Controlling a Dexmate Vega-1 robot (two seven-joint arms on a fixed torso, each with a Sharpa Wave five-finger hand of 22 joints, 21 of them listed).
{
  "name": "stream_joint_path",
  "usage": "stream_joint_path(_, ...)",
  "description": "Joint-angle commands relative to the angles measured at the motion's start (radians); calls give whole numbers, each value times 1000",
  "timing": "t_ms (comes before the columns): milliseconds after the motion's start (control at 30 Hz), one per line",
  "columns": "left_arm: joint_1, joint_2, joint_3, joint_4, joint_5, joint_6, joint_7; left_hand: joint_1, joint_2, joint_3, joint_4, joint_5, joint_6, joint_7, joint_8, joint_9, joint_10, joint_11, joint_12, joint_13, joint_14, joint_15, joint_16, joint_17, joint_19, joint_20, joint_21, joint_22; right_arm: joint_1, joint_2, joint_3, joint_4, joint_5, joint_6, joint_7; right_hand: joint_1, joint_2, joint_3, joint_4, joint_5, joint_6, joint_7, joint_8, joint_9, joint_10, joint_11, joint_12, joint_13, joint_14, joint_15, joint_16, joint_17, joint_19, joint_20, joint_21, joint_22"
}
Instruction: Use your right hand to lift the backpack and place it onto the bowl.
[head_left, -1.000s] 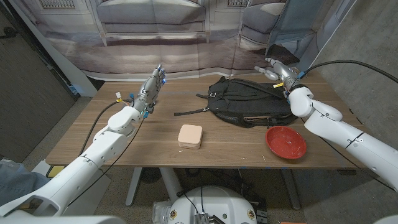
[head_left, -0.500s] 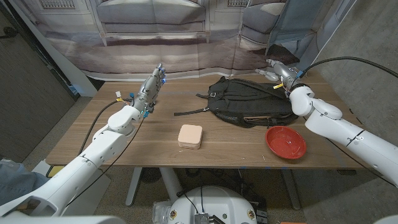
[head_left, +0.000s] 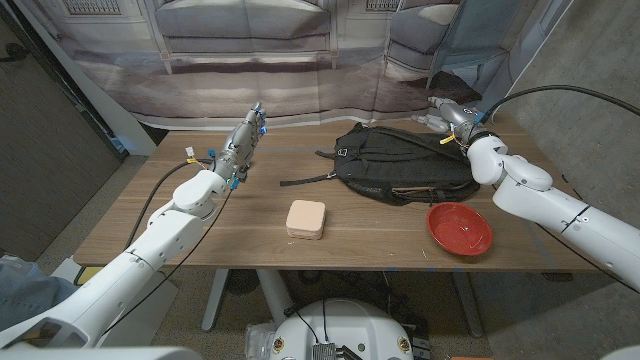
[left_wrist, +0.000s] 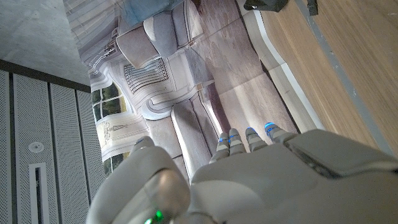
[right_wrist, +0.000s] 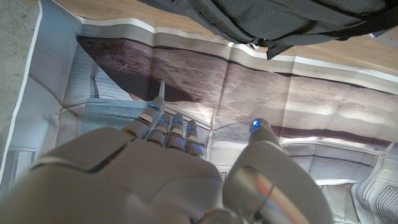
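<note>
Overall, the scene is a wooden bench (head_left: 200, 235) of long planks, standing before a printed backdrop (head_left: 245, 45) that shows upholstered seats and a pale floor. A dark panel (head_left: 40, 150) flanks the bench on the robot's left, and a grey concrete wall stands on its right.

Largest item on the bench: the black backpack (head_left: 400, 162), lying flat toward the far right portion, with one strap (head_left: 305, 182) trailing across the wood toward the middle. From the right wrist view, the backpack (right_wrist: 280, 18) and a loop of its strap lie at the bench's far edge, apart from the fingertips.

Next, the red bowl (head_left: 459, 228) sits near the front right edge, just beside the backpack's near side; contact between the two cannot be determined.

A small beige square box (head_left: 306, 218) sits mid-bench, well apart from the bowl and nearer the strap end.

Right hand (head_left: 450, 113): raised over the far right corner, just beyond the backpack's far end, holding nothing. Its fingers (right_wrist: 168, 127) are extended and the thumb stands apart, so the hand is spread. No contact with the backpack is visible.

Left hand (head_left: 248, 135): raised above the far left portion of the bench, fingers (left_wrist: 249, 138) straight and extended toward the backdrop, holding nothing, well apart from the backpack.
</note>
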Motion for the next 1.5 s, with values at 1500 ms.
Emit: stream_joint_path(1500, 62, 39, -25, -112, 11, 49, 57, 4, 14, -22, 1, 7, 18, 10, 1, 4, 1, 19, -2, 3, 7, 13, 0, 3, -7, 5, -2, 2, 90, -40, -117, -33, -263, -133, 318, 248, -72, 39, -63, 54, -182, -47, -8, 5, -142, 3, -29, 7, -72, 50, -17, 2, 30, 42, -68, 3)
